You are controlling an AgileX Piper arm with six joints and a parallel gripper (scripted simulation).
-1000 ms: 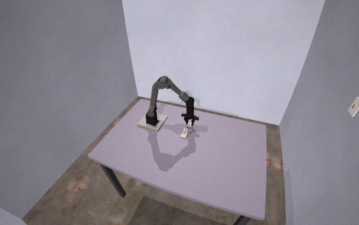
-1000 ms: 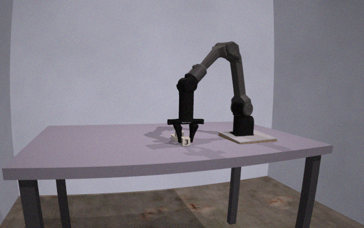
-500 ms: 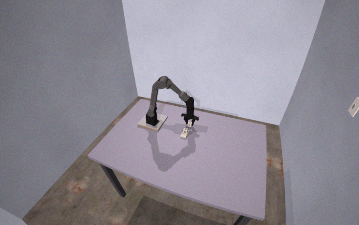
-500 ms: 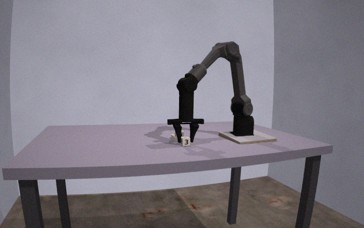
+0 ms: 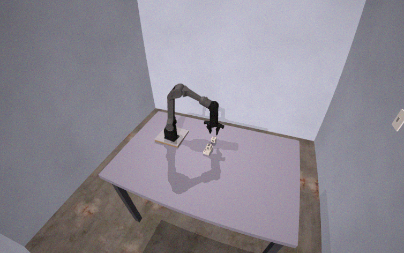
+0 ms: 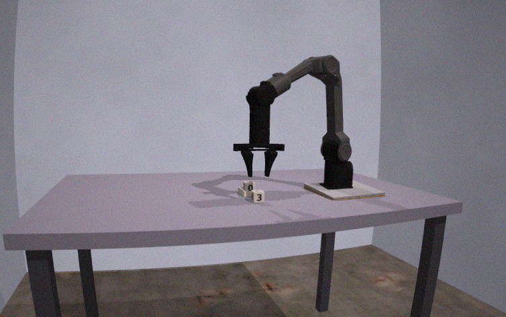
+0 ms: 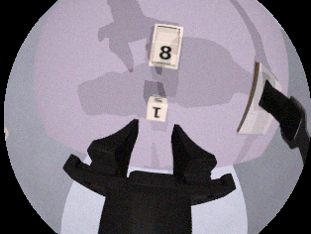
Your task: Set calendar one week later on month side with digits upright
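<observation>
A loose white cube [image 5: 213,139] [image 6: 257,196] [image 7: 156,109] stands on the table, off the tray. Its top shows a 1, upside down in the wrist view; a 5 faces the top view and a 3 faces the exterior view. The small white tray [image 5: 205,153] [image 6: 241,192] [image 7: 153,44] lies beyond it in the wrist view. The other cube [image 5: 209,146] [image 6: 248,187] [image 7: 164,52] is in one end of the tray, 8 on top, with a 0 facing the exterior camera. My gripper [image 5: 213,133] [image 6: 258,176] [image 7: 155,128] is open and empty above the loose cube. The month's name is not readable.
The arm's base plate [image 5: 181,138] [image 6: 358,194] [image 7: 250,116] stands on the table [image 5: 253,178] [image 6: 130,209], to the right of the tray and cubes in the exterior view. Arm shadows fall around the tray. A wall rises behind the table in the top view.
</observation>
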